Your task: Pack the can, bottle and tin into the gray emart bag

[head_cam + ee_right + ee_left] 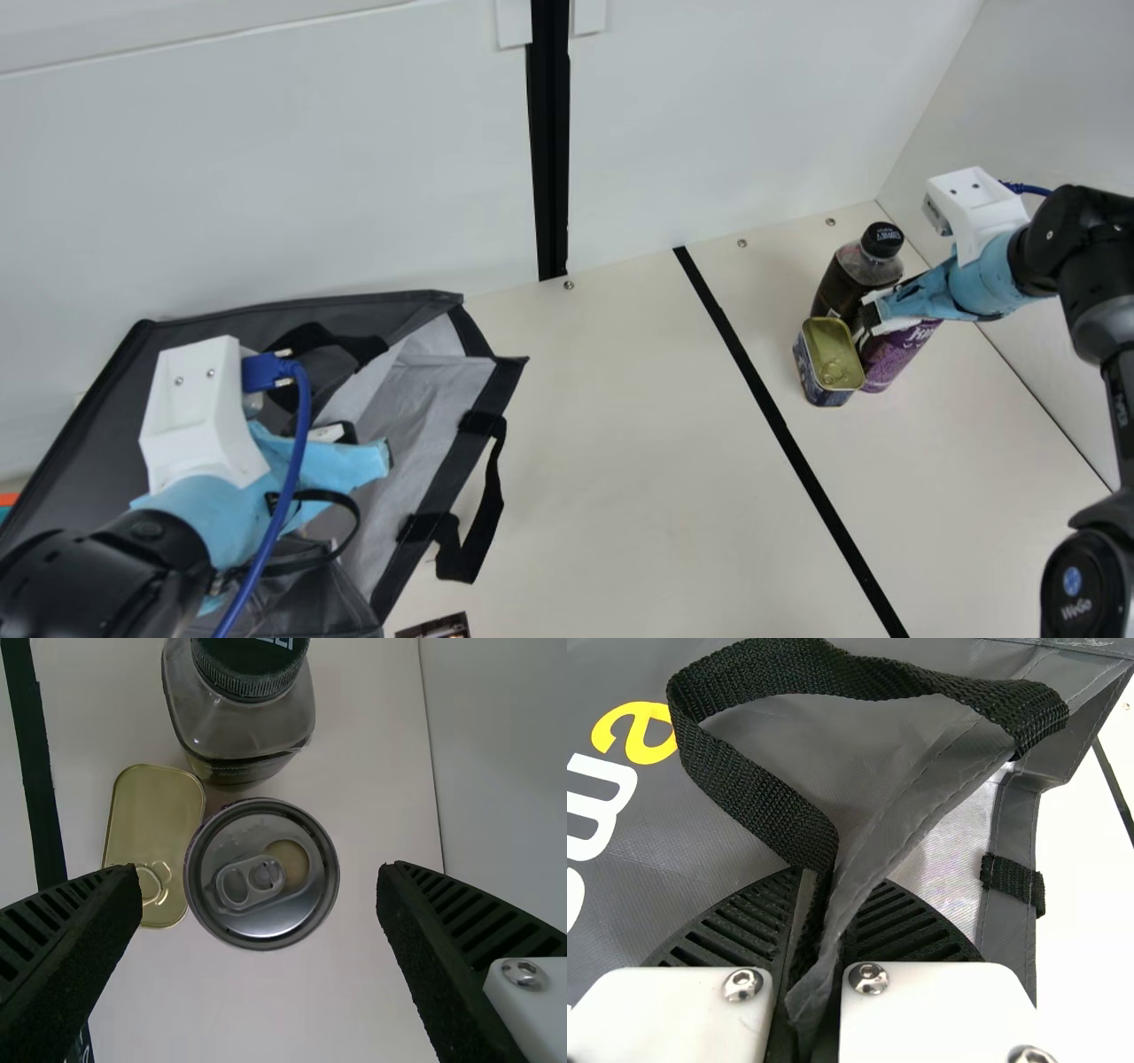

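Purple metal can (891, 356) stands upright on the cream surface (611, 461), just beside the gold-topped rectangular tin (829, 356) and the dark, black-capped bottle (842, 282). Over this can our right hand (870, 321) is wide open and holds nothing, while our left hand (344, 462) is closed on the gray fabric bag (106, 381).

Main view slanting down, left wrist view close on gray emart bag (647, 868), right wrist view straight down over can (266, 921), main sharing both
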